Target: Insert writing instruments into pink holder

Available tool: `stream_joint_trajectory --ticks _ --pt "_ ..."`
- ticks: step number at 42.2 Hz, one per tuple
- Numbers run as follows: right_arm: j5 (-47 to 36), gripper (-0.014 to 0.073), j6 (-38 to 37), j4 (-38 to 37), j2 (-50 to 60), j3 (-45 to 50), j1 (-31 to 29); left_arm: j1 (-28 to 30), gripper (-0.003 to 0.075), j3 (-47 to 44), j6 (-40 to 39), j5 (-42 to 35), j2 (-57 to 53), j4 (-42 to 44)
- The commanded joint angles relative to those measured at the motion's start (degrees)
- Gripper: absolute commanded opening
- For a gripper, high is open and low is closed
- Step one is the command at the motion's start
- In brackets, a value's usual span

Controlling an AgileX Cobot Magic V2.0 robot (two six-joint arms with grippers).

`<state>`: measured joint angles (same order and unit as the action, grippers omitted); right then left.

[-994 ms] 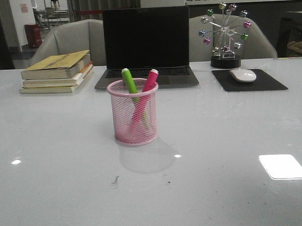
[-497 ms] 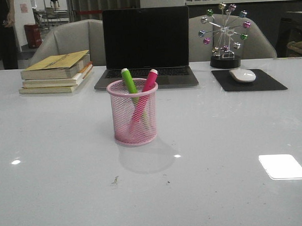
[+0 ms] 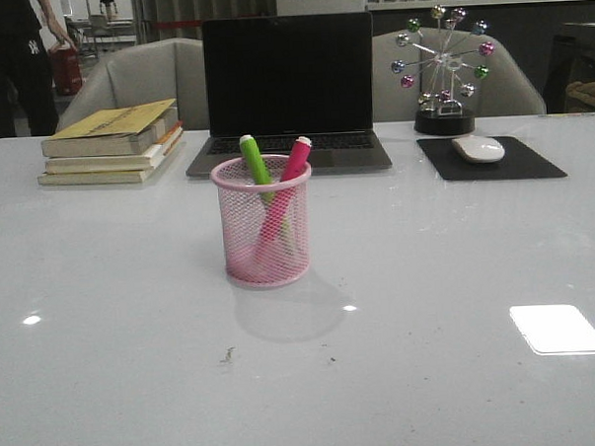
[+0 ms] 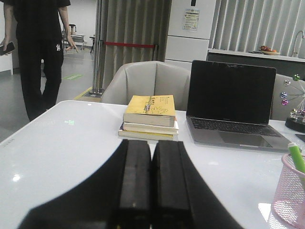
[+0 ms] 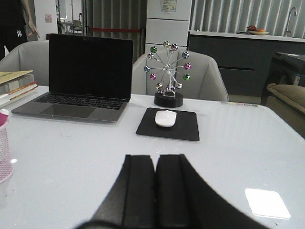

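The pink holder point(image 3: 265, 234) stands upright mid-table in the front view. Both writing instruments lean inside it: the green highlighter point(image 3: 255, 164) on the left and the magenta one point(image 3: 293, 166) on the right, caps above the rim. In the left wrist view the holder point(image 4: 289, 195) shows at the frame edge with the green highlighter point(image 4: 297, 156) poking out. My left gripper point(image 4: 152, 144) is shut with nothing in it, well away from the holder. My right gripper point(image 5: 156, 158) is shut and empty too; the holder point(image 5: 4, 152) sits far off at that view's edge. Neither gripper appears in the front view.
A black laptop point(image 3: 289, 90) stands open behind the holder. A stack of books point(image 3: 114, 142) lies at the back left. A white mouse point(image 3: 478, 148) on a black pad point(image 3: 490, 159) and a ferris-wheel ornament point(image 3: 443, 68) sit back right. A person point(image 3: 16, 57) walks beyond the table.
The person in the background has stepped further into view at the far left. The holder, both highlighters and the left gripper have not visibly moved.
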<state>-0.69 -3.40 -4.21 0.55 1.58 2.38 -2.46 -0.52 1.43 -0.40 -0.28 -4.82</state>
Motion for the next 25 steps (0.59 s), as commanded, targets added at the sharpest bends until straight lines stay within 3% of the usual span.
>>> stream_joint_trajectory --ticks 1,7,14,25 --pt "-4.2 0.0058 0.2 -0.2 1.3 -0.7 -0.4 -0.5 0.0092 0.1 -0.1 -5.1 -1.0 -0.3" --pt "-4.3 0.0058 0.2 0.2 1.3 -0.7 -0.4 -0.5 0.0092 0.1 -0.1 -5.1 -1.0 -0.3" --pt "-3.7 0.0058 2.9 9.4 1.3 -0.7 -0.4 -0.5 0.0092 0.1 -0.1 -5.1 -1.0 -0.3" --pt "-3.6 0.0058 5.5 9.4 1.3 -0.7 -0.4 -0.5 0.0092 0.1 -0.1 -5.1 -1.0 -0.3"
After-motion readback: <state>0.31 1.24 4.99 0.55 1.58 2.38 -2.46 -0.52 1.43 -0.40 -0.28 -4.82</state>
